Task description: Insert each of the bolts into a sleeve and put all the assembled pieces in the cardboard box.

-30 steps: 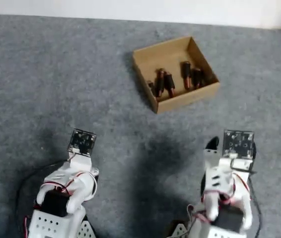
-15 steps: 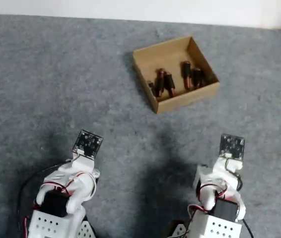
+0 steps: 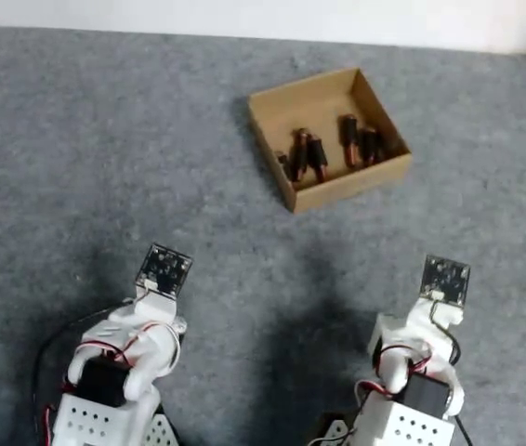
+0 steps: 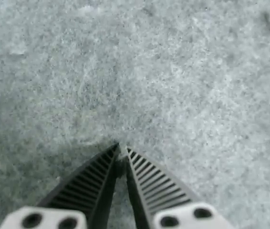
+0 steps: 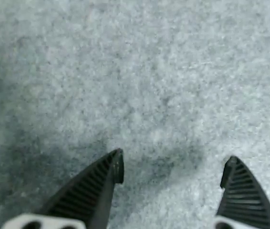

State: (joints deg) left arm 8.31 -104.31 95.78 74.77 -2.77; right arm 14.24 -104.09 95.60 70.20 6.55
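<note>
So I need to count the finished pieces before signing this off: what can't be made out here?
In the high view:
- pieces in the box: small and overlapping, no sure count.
- whether each one is fully assembled: too small to tell.
- box floor behind its near wall: hidden by that wall.
- arm bases: cut by the bottom edge.

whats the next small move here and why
Probably just shut the right gripper and stop: the assembled pieces lie in the cardboard box, the left gripper is shut, and both arms sit near their bases over the grey mat.
</note>
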